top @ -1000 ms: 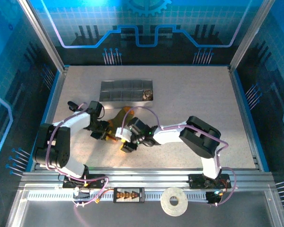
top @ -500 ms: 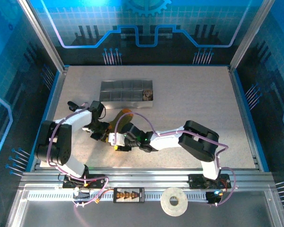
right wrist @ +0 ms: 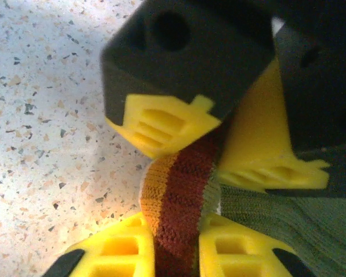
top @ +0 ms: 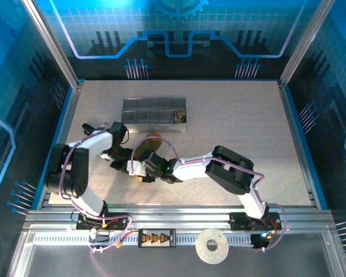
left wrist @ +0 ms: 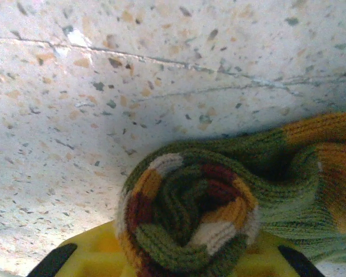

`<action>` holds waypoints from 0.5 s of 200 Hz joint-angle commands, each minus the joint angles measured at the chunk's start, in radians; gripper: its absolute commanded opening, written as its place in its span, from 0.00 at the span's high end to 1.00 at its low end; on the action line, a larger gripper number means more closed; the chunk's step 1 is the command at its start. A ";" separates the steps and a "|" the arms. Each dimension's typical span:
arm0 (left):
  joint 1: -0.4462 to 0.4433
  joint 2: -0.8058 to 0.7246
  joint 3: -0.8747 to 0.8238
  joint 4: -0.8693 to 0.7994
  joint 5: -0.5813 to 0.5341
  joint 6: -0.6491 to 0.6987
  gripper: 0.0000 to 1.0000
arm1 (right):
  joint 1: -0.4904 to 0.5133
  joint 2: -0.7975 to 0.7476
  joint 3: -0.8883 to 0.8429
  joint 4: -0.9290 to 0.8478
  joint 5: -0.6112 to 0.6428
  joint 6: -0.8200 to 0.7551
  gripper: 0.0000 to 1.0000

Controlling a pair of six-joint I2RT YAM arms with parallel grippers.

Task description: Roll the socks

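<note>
**Arm pose.** Seen from the top, the left arm is folded tight. Its links run out from the base, bend at the elbow, and turn back inward, which sets the left gripper low over the speckled tabletop. The right arm lies long and low across the table. Its forearm runs sideways towards the left arm, so the right gripper is tip to tip with the left one.

**Left gripper.** Its wrist camera shows the rolled end of the olive green knitted sock directly between its yellow fingers. The roll shows orange, maroon and cream stripes. In the right wrist view these fingers press on either side of the knit. We read the jaws as closed on the sock.

**Right gripper.** Its yellow fingers stand close together. The maroon-and-orange striped band is pinched between them, just in front of the left gripper's tips.

**Sock position.** The unrolled length trails away from both grippers on the far side, flat on the table, and ends in an orange toe.

**Other items.** The grey divided tray lies beyond the toe, apart from both tools. A beige-brown bundle sits in its right-end compartment. It is too small for us to identify with certainty.
</note>
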 commanded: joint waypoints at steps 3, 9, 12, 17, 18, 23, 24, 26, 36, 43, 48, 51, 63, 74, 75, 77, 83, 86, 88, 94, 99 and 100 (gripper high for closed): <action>0.007 -0.031 -0.074 -0.138 -0.070 0.019 0.63 | -0.029 0.045 0.013 -0.095 -0.011 0.080 0.97; 0.014 -0.059 -0.078 -0.139 -0.068 0.017 0.57 | -0.036 0.046 0.010 -0.106 -0.028 0.100 1.00; 0.017 -0.073 -0.081 -0.139 -0.065 0.016 0.55 | -0.040 0.048 0.008 -0.114 -0.040 0.108 1.00; 0.025 -0.098 -0.087 -0.139 -0.062 0.016 0.51 | -0.045 0.053 0.011 -0.133 -0.059 0.122 1.00; 0.027 -0.104 -0.088 -0.139 -0.061 0.016 0.50 | -0.046 0.053 0.012 -0.136 -0.064 0.124 1.00; 0.037 -0.128 -0.097 -0.140 -0.055 0.013 0.46 | -0.051 0.058 0.014 -0.156 -0.082 0.138 1.00; 0.039 -0.133 -0.098 -0.140 -0.054 0.013 0.46 | -0.053 0.059 0.014 -0.161 -0.085 0.141 1.00; 0.043 -0.144 -0.100 -0.139 -0.052 0.012 0.44 | -0.054 0.062 0.015 -0.165 -0.092 0.146 1.00; 0.067 -0.194 -0.114 -0.137 -0.044 0.012 0.39 | -0.063 0.074 0.019 -0.194 -0.128 0.170 1.00; 0.084 -0.227 -0.122 -0.137 -0.038 0.014 0.36 | -0.069 0.083 0.024 -0.212 -0.151 0.191 1.00; 0.095 -0.248 -0.126 -0.129 -0.030 0.020 0.34 | -0.075 0.089 0.029 -0.227 -0.164 0.206 1.00; 0.103 -0.260 -0.128 -0.125 -0.025 0.024 0.33 | -0.077 0.094 0.031 -0.234 -0.168 0.218 1.00; 0.126 -0.293 -0.127 -0.125 -0.016 0.033 0.31 | -0.089 0.115 0.051 -0.274 -0.198 0.253 1.00; 0.140 -0.318 -0.125 -0.124 -0.016 0.042 0.30 | -0.098 0.139 0.077 -0.319 -0.220 0.276 1.00; 0.141 -0.319 -0.124 -0.124 -0.017 0.043 0.30 | -0.099 0.141 0.080 -0.323 -0.221 0.278 1.00; 0.142 -0.324 -0.123 -0.123 -0.018 0.043 0.30 | -0.101 0.144 0.084 -0.334 -0.224 0.281 1.00; 0.144 -0.338 -0.121 -0.117 -0.021 0.044 0.30 | -0.106 0.158 0.100 -0.356 -0.234 0.289 1.00; 0.144 -0.345 -0.121 -0.113 -0.022 0.046 0.30 | -0.108 0.163 0.105 -0.365 -0.240 0.294 1.00; 0.145 -0.349 -0.121 -0.111 -0.023 0.047 0.29 | -0.110 0.166 0.109 -0.370 -0.244 0.298 1.00; 0.146 -0.361 -0.117 -0.104 -0.024 0.049 0.29 | -0.114 0.172 0.117 -0.381 -0.258 0.306 1.00; 0.146 -0.369 -0.115 -0.098 -0.026 0.053 0.28 | -0.121 0.178 0.125 -0.388 -0.269 0.316 1.00; 0.146 -0.370 -0.114 -0.096 -0.025 0.055 0.28 | -0.121 0.179 0.126 -0.391 -0.272 0.317 1.00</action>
